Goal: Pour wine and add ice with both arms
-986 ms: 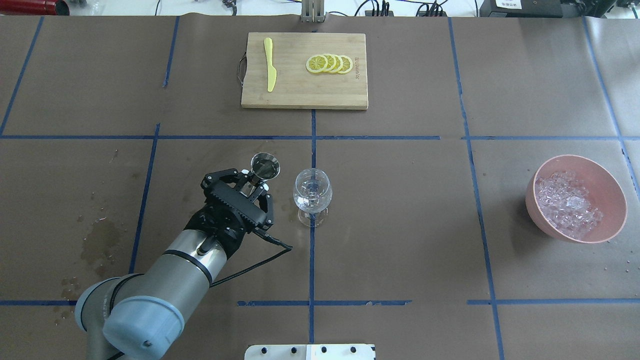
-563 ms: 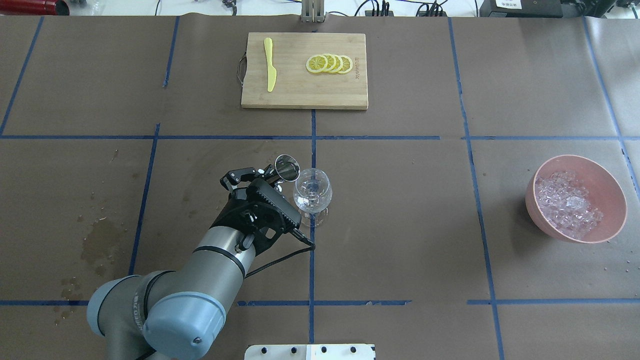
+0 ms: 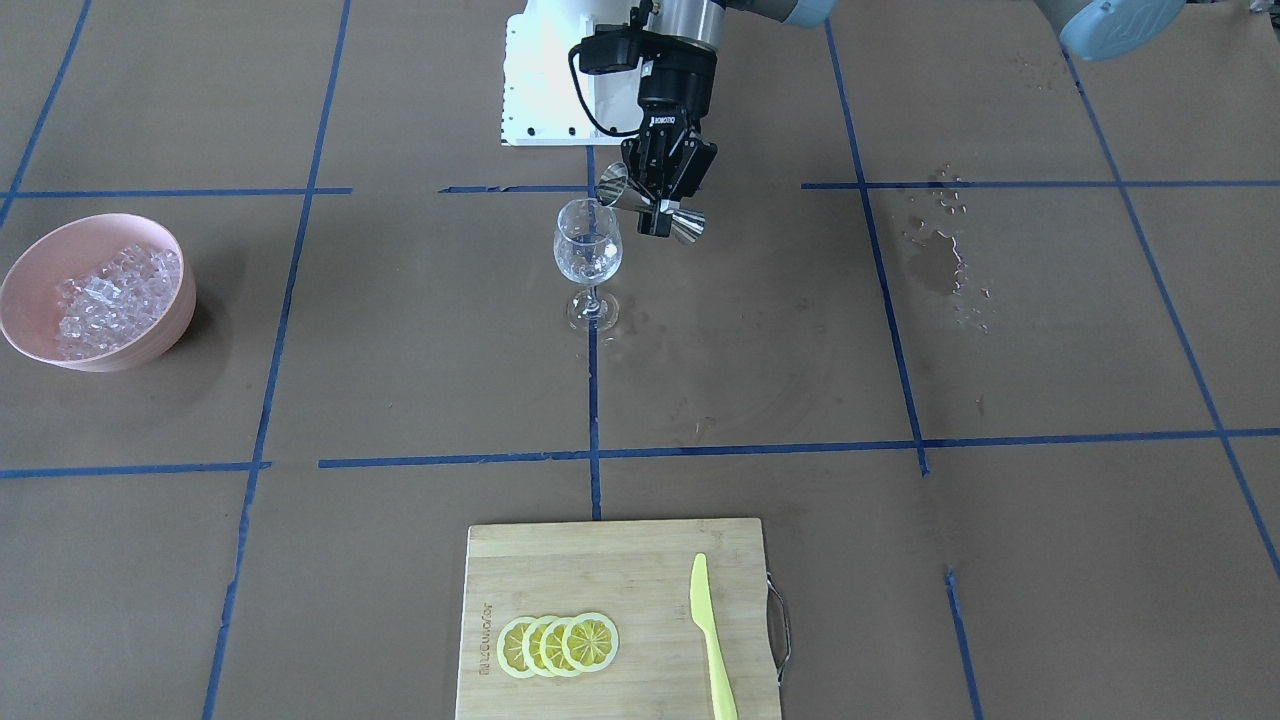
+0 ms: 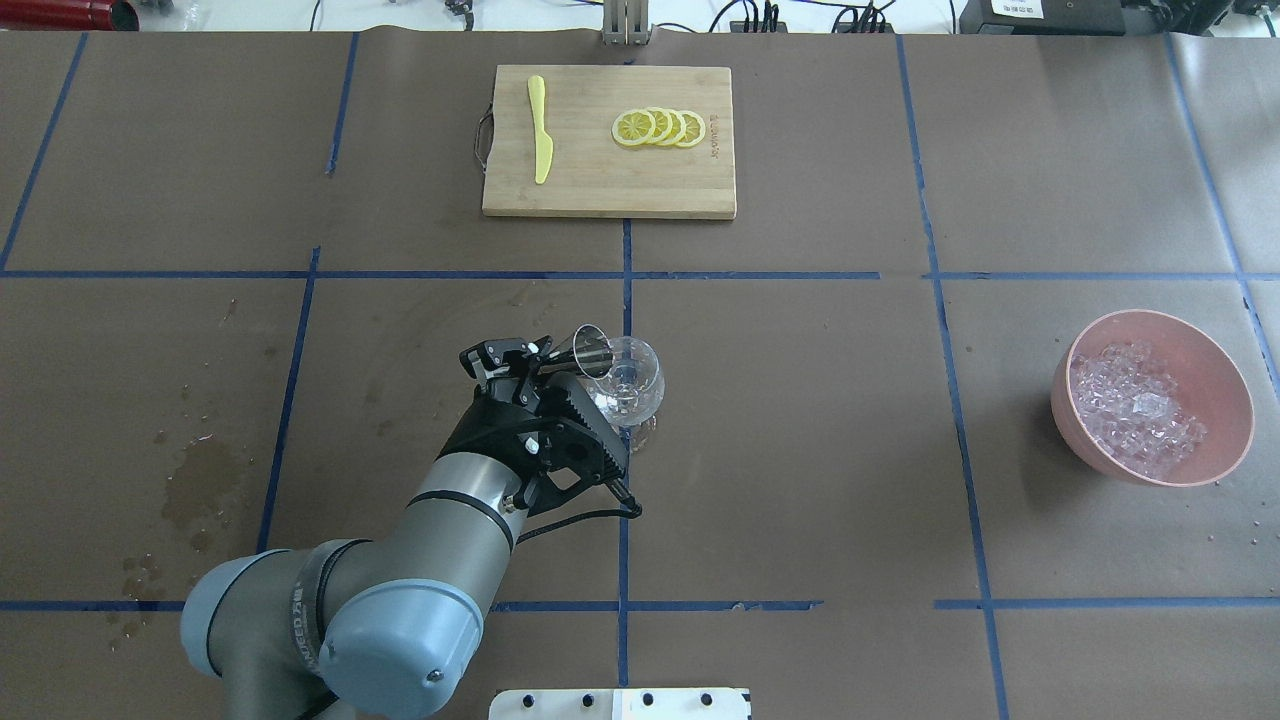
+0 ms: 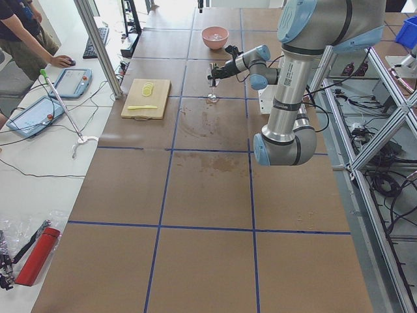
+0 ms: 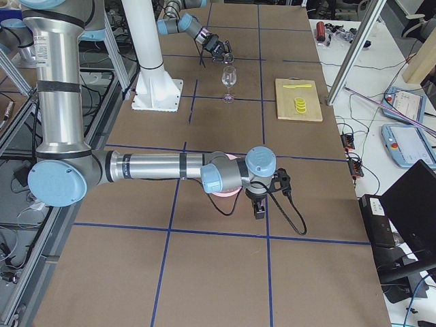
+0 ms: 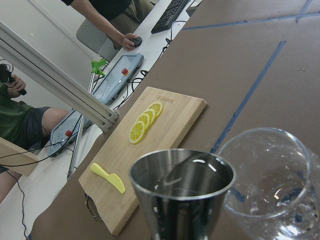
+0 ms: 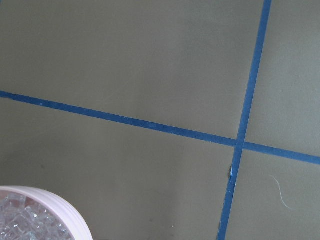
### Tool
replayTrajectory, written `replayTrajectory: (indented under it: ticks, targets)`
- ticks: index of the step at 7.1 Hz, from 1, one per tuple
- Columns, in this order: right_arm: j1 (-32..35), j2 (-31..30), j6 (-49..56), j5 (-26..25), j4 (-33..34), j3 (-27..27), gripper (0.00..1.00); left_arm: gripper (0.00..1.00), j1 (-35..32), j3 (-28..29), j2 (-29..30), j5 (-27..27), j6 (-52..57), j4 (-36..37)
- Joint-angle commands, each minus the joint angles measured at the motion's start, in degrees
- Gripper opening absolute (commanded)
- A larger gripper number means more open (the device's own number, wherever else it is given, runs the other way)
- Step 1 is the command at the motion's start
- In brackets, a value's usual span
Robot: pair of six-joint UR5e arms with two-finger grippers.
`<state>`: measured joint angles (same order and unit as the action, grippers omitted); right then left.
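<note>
My left gripper is shut on a steel jigger and holds it tipped on its side, its mouth at the near rim of the wine glass. The front-facing view shows the same: left gripper, jigger, glass. In the left wrist view the jigger stands beside the glass. The wine is too faint to make out. The ice fills a pink bowl at the right. My right gripper shows only in the exterior right view, beside the bowl; I cannot tell its state.
A bamboo cutting board lies at the far middle with lemon slices and a yellow knife. Wet stains mark the paper at the left. The right wrist view shows the bowl's rim and blue tape lines.
My left gripper has moved right to the glass and rolled over, so the jigger has gone from upright to tipped with its mouth at the glass rim.
</note>
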<state>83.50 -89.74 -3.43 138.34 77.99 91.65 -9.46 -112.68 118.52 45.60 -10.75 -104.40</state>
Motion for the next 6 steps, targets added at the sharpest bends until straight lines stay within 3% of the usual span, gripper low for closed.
replayTrajectory:
  ticks: [1,6]
  targets:
    - [0.0,-0.1,0.0,0.0,0.0,0.0,1.00,0.00,-0.9,0.1,1.5,1.1,4.4,3.6]
    - [0.0,-0.1,0.0,0.0,0.1,0.0,1.00,0.00,-2.2,0.1,5.0,2.1,13.9,13.8]
